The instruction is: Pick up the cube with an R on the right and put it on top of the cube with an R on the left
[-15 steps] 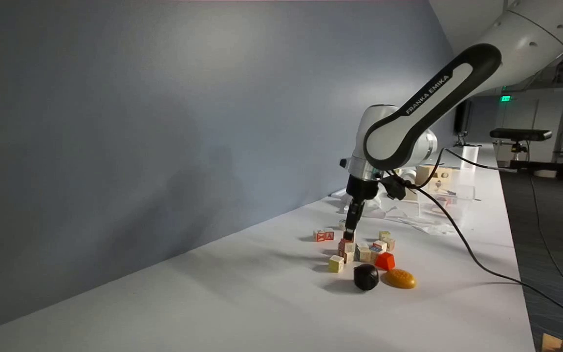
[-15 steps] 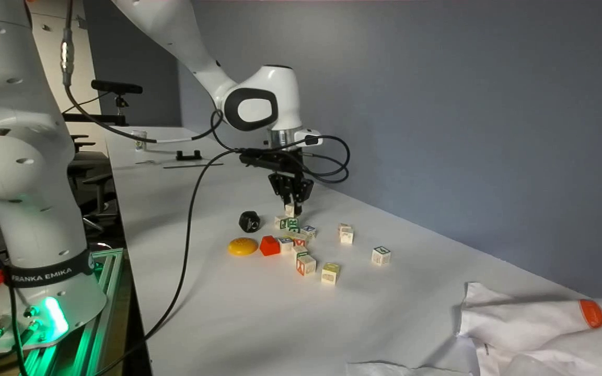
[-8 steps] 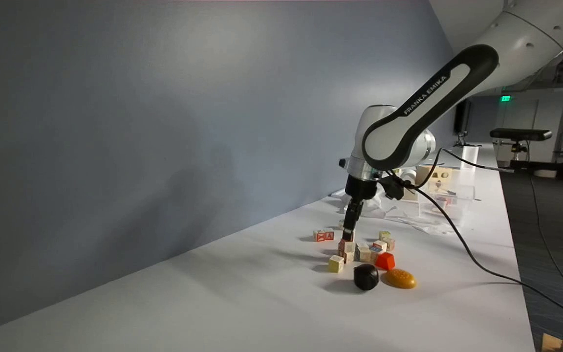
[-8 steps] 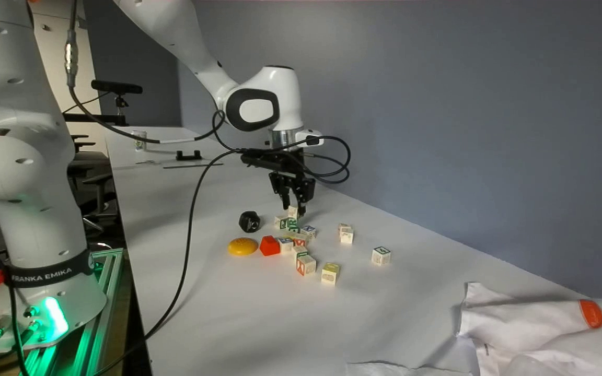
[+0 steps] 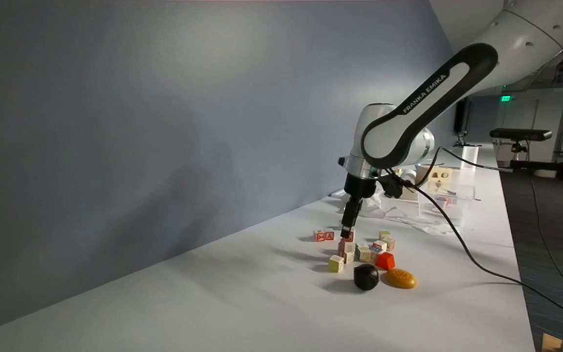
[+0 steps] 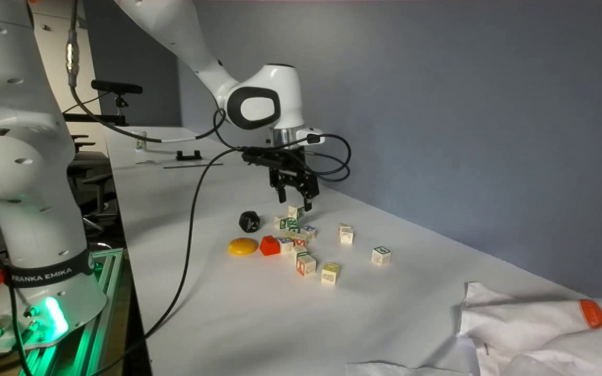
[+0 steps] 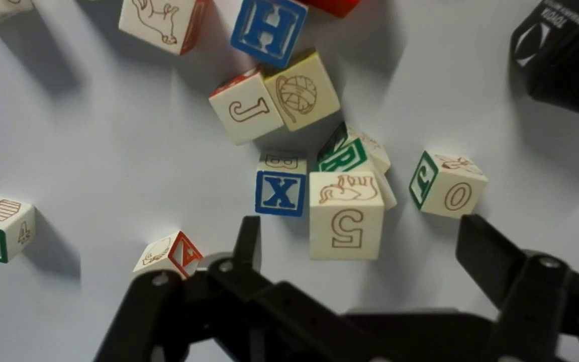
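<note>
A pale cube marked 5 and an animal appears to rest on top of the cube with a green R, which it partly covers in the wrist view. An exterior view also shows this upper cube over green-lettered blocks; its letter is too small to read there. A second R cannot be made out on any cube. My gripper is open just above the stack, its fingers spread wide on either side of the upper cube with gaps to both sides.
Close beside the stack are a blue X cube and a green J cube. Several more cubes, a red piece, a yellow piece and a black object lie nearby. A grey wall runs behind.
My jaws have opened from around the upper cube and let it go. The gripper has risen slightly, while the cube stays on the stack.
</note>
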